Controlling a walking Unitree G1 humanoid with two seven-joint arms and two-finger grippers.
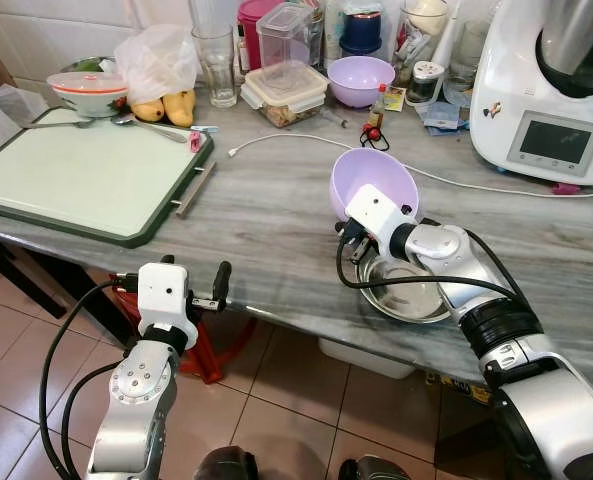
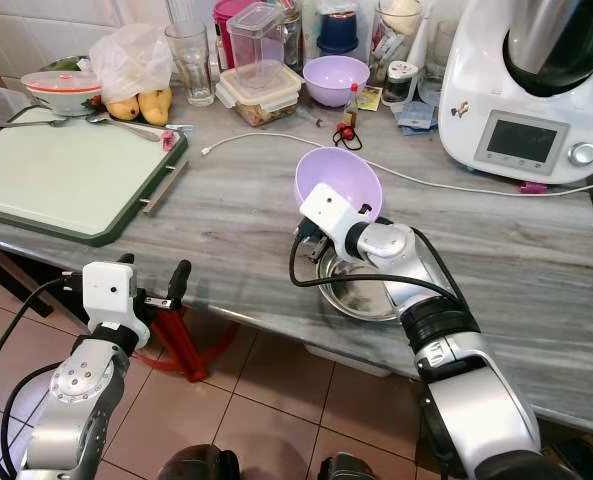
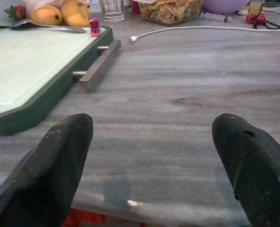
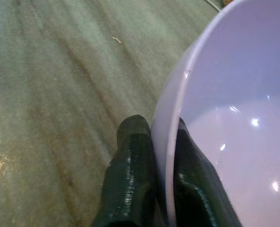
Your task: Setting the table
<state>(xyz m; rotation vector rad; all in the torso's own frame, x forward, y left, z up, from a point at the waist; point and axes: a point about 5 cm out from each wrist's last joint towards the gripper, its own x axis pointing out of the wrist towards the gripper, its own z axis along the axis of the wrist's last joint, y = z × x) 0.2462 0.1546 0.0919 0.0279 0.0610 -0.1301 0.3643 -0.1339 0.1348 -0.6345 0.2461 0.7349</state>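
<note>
My right gripper (image 4: 164, 175) is shut on the rim of a lilac plastic bowl (image 1: 371, 183), one finger inside and one outside. The bowl hangs tilted, its mouth facing me, a little above the grey marble counter (image 1: 266, 220). Just below and in front of it a steel bowl (image 1: 406, 292) sits near the counter's front edge. My left gripper (image 3: 154, 125) stands open with nothing between its fingers, at the counter's front edge, right of the green-rimmed cutting board (image 1: 76, 175).
Along the back stand a second lilac bowl (image 1: 361, 80), a lidded food box (image 1: 286, 92), a glass (image 1: 214, 62), mangoes (image 1: 166, 107) and a white kitchen machine (image 1: 551, 100). A white cable (image 1: 306, 140) runs across the counter. A spoon (image 1: 146, 125) lies on the board.
</note>
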